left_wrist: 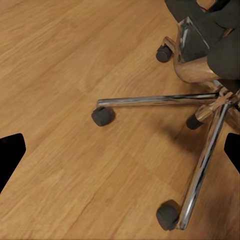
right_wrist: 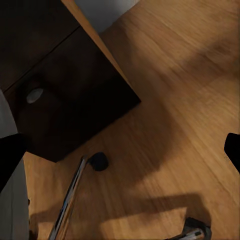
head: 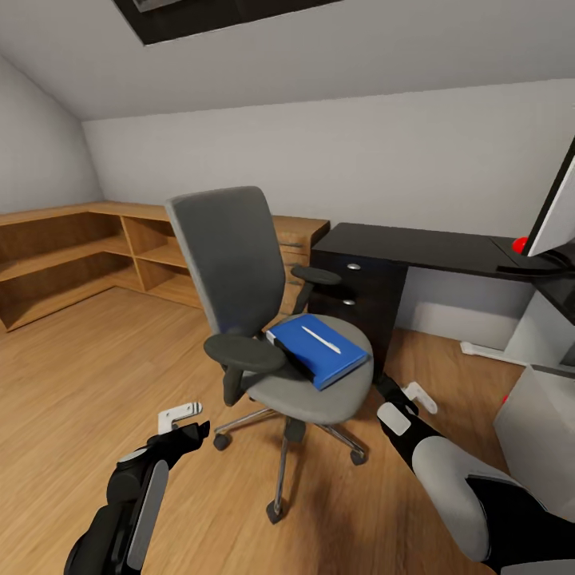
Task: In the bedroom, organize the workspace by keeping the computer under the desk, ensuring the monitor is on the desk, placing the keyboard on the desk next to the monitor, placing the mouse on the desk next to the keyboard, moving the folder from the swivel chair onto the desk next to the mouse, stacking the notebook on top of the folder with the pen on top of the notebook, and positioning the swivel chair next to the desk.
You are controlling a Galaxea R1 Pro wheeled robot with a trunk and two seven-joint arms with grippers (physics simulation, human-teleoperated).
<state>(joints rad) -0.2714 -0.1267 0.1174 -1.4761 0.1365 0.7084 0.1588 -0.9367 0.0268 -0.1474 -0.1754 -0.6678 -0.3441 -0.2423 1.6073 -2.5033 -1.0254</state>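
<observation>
The grey swivel chair (head: 239,271) stands mid-room, left of the black desk (head: 415,243). On its seat lies the blue folder (head: 319,350) with the pale pen (head: 321,339) on top. The monitor (head: 559,208) stands on the desk at the far right, and the pale computer (head: 537,423) is on the floor below it. My left gripper (head: 188,423) hangs open over the floor by the chrome chair base (left_wrist: 200,75). My right gripper (head: 406,391) is open, low between the seat and the desk drawers (right_wrist: 60,95). The keyboard, mouse and notebook are out of view.
A light wooden counter with open shelves (head: 80,239) runs along the left and back walls. Chair castors (left_wrist: 102,116) and chrome legs spread over the wood floor (head: 96,375) near both grippers. The ceiling slopes down at the left.
</observation>
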